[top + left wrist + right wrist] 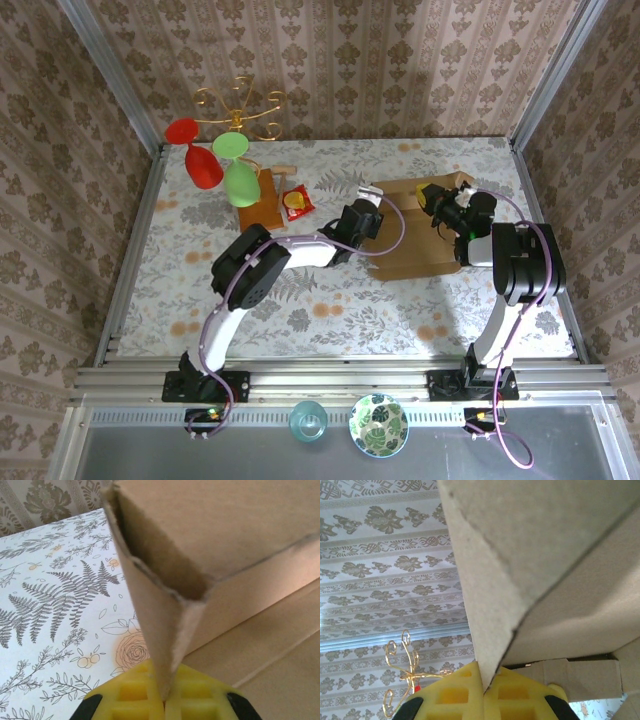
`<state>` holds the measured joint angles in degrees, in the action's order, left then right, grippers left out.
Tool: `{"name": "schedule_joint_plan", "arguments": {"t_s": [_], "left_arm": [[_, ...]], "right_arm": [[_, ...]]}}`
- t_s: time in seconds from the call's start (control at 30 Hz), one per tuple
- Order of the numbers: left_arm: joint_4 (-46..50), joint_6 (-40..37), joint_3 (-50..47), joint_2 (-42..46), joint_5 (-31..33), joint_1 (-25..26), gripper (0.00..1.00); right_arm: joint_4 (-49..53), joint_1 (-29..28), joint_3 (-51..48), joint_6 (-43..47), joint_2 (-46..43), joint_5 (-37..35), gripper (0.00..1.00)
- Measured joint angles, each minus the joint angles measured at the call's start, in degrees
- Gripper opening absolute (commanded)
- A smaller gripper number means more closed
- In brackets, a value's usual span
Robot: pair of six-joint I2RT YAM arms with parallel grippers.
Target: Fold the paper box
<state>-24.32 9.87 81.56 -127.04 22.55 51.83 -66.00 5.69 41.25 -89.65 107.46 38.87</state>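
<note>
The table [200, 300] was seen from above with the paper box [415, 255] lying right of its centre, in front of the right arm's base and well across from the left one. The box lay between the two claws, so neither arm was the nearer: both were already on it. Its long axis could not be settled from above, since the arms covered part of the outline.

The left gripper [362, 220] was placed at the box's left edge, with the box lying to its right. The right gripper [440, 198] was placed at the far right part, with the box lying toward the near side and the left. The coming fold was judged to turn on this opposed hold, each panel being brought inward toward the other.

In the left wrist view, the left gripper [164, 695] was clenched on the thin edge of a raised cardboard flap [150, 615], which stood upright between the yellow pads. In the right wrist view, the right gripper [482, 690] was likewise pinched on a panel edge [485, 630] of the box.
</note>
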Motion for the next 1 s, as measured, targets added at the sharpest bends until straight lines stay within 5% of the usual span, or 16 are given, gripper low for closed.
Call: {"name": "schedule_joint_plan", "arguments": {"t_s": [0.2, 0.47, 0.53, 0.63, 1.0], "left_arm": [[1.64, -0.55, 1.92, -0.98, 2.23, 0.00, 0.00], [5.01, -0.92, 5.07, -2.12, 3.28, -0.22, 0.22], [5.97, -0.52, 5.77, -2.40, 3.30, -0.22, 0.20], [7.96, 0.66, 6.88, -2.67, 3.48, -0.63, 0.00], [10.86, 3.28, 8.04, -2.67, 3.10, -1.36, 0.00]], "right_arm": [[2.51, -1.38, -0.02, -0.15, -1.38, -2.62, 0.00], [3.50, -1.92, -0.09, -0.15, -1.77, -3.80, 0.00], [3.52, -2.14, -0.20, -0.15, -1.77, -3.80, 0.00], [3.65, -2.23, -0.31, -0.13, -1.99, -3.82, 0.00], [5.92, -3.30, -1.25, -0.20, -3.67, -4.48, 0.00]]}}
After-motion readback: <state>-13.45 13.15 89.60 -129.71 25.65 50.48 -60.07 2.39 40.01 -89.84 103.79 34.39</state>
